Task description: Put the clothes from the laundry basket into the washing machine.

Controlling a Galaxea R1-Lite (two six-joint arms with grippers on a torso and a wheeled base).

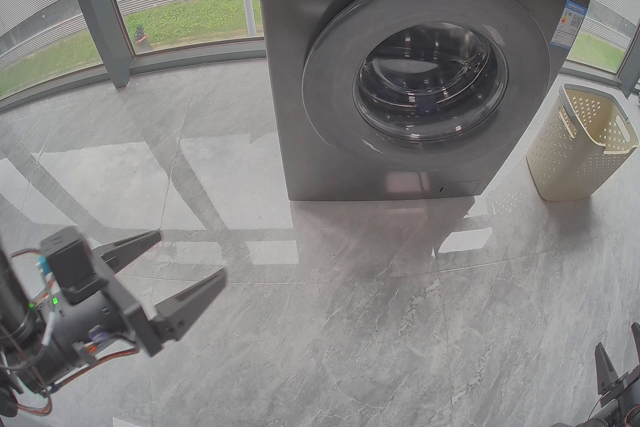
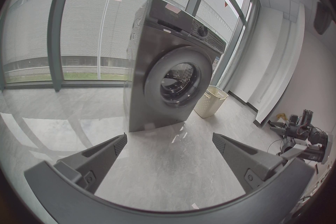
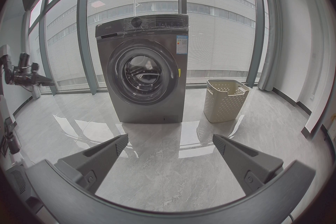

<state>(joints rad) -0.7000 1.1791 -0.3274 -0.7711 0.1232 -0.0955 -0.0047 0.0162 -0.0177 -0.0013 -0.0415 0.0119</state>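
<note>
Cream laundry basket (image 1: 580, 145) stands on the floor just beside the washing machine (image 1: 413, 68), probably for short carrying; your left gripper (image 1: 192, 255) and right gripper (image 3: 169, 137) hang spread wide, empty.

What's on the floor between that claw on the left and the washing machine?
Nothing: in the head view, bare grey floor is all that separates the open left gripper from the washing machine.

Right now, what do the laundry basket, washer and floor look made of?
Laundry basket: likely moulded plastic, cream, matte; walls pierced with regular small holes.
Washing machine: seemingly coated sheet metal, grey satin sheen.
Floor: polished stone or stone-look tile; grey veining, mirror-like reflections.
</note>
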